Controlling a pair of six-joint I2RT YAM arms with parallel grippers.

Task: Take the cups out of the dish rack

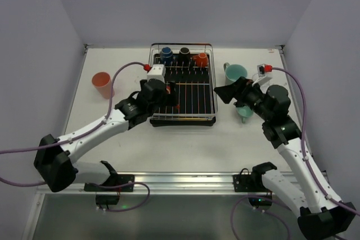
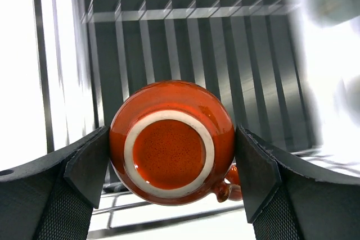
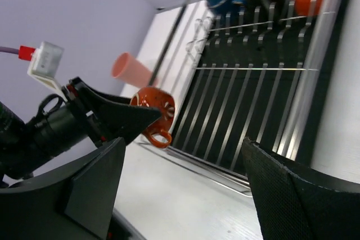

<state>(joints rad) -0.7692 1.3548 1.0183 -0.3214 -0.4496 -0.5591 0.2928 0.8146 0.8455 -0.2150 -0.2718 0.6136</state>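
Left gripper [image 2: 172, 158] clamped on red cup [image 2: 169, 139]: pads pressed its rounded sides, base faced wrist, handle hung low. Cup sat at near-left corner of rack [image 1: 191, 91].

Right gripper [image 3: 184, 155] stood apart, empty, right of rack.

Risks: glazed curve could slip from pads; handle could snag rack rim on exit, twisting cup loose or dragging rack.

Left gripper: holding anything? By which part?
Yes: the left gripper clamps the red cup across its round body, one finger on each side; handle free. The right gripper is open, empty.
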